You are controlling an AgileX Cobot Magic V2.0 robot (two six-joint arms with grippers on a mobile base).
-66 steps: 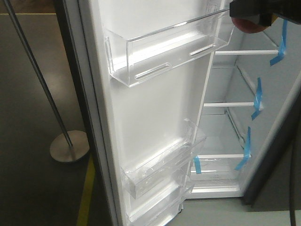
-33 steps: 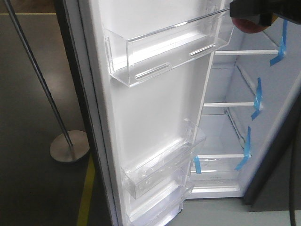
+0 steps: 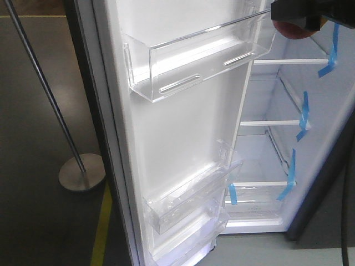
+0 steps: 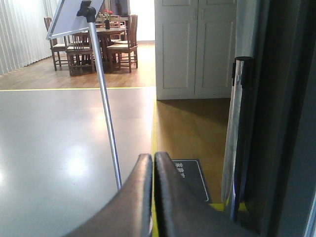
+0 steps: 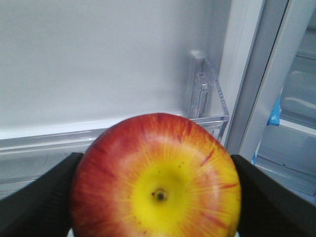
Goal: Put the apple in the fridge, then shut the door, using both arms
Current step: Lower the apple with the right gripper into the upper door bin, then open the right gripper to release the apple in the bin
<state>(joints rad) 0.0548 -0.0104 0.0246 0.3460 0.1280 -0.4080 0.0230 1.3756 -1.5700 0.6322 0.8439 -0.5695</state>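
Observation:
The apple (image 5: 157, 183), red with a yellow centre, fills the right wrist view, and my right gripper (image 5: 157, 197) is shut on it with a black finger on each side. In the front view the right gripper (image 3: 295, 14) holds the apple (image 3: 294, 29) at the top right, just past the end of the upper clear bin (image 3: 199, 58) of the open door (image 3: 183, 127). The fridge (image 3: 277, 155) shows its white inside with white shelves and blue tape strips (image 3: 302, 116). My left gripper (image 4: 153, 160) is shut on nothing, outside the door next to its chrome handle (image 4: 239, 138).
A metal stand with a thin pole (image 3: 41, 88) and round base (image 3: 82, 172) is on the grey floor left of the door. A yellow floor line (image 3: 102, 227) runs beside it. White cabinets (image 4: 195, 47) and a dining set (image 4: 94, 42) lie far behind.

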